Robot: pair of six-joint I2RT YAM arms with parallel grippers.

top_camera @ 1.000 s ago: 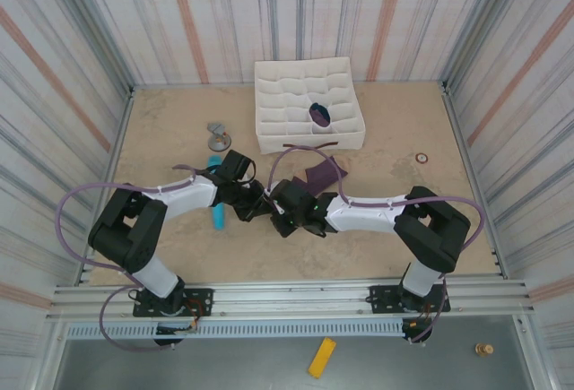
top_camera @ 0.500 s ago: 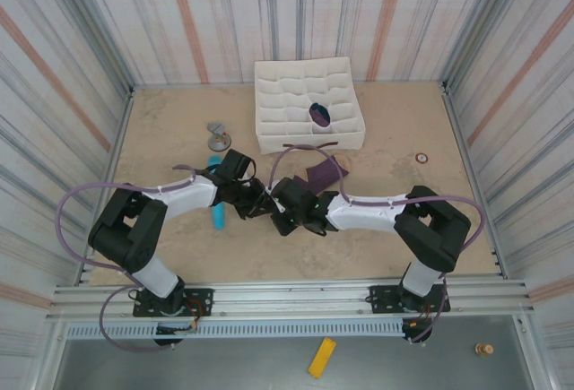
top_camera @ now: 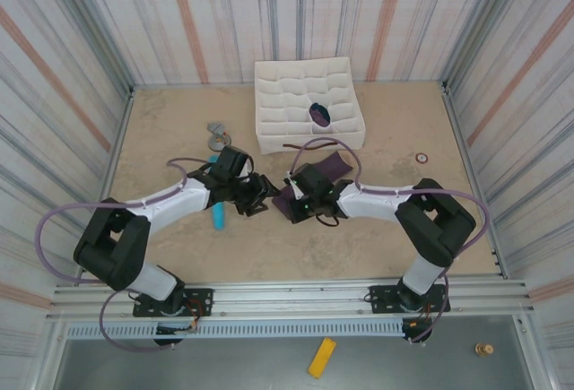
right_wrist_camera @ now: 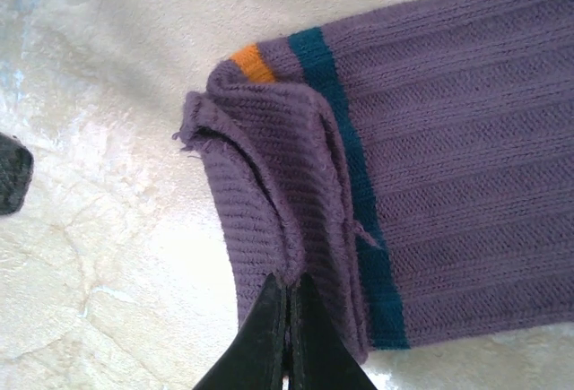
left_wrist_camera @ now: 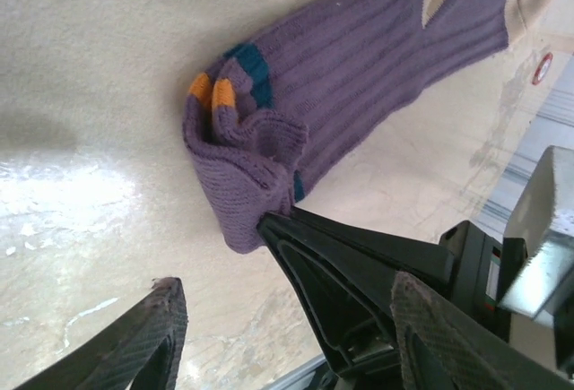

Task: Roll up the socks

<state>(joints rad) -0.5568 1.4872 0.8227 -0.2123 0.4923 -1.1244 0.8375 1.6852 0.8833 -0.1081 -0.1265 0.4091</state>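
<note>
Beige table [top_camera: 170, 130]: socks [left_wrist_camera: 359, 76], divider box [top_camera: 308, 103], cylinder [top_camera: 219, 218]

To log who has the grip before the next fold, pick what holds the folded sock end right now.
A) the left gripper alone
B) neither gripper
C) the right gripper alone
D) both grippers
C: the right gripper is pinched shut on the folded edge of the purple sock, while the left gripper stands open, its fingers off the fabric.

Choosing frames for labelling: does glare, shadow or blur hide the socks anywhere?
Left wrist: glare whitens the table beside the socks, which stay sharp. Right wrist: table overexposed, knit crisp. Top external: even light, socks small, partly under the right arm.
</note>
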